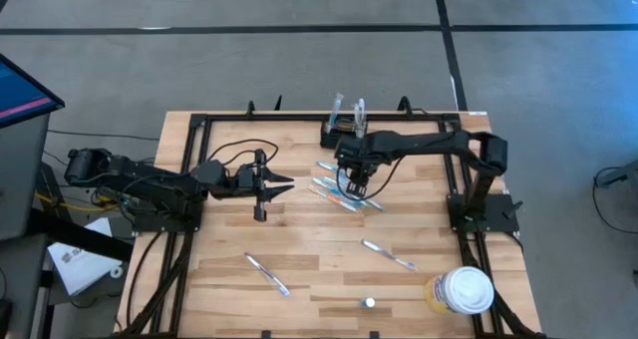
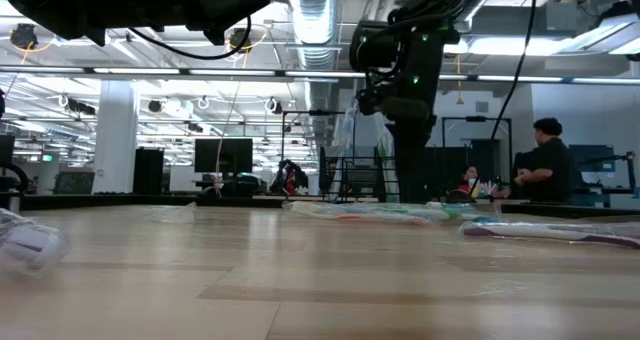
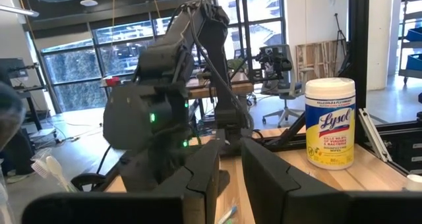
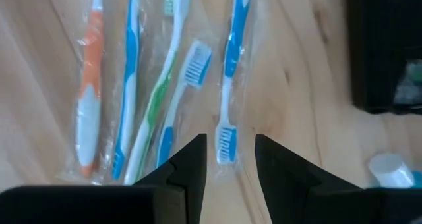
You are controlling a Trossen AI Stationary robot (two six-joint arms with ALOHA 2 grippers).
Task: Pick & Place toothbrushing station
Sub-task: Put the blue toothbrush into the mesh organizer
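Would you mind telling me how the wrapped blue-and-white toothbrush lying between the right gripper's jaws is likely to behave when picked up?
The toothbrush is thin and probably light and stiff. Its clear wrapper looks glossy, so it may slip or crinkle in the right gripper, whose jaws stand open. It lies flat beside other wrapped brushes, so neighbours might shift too.
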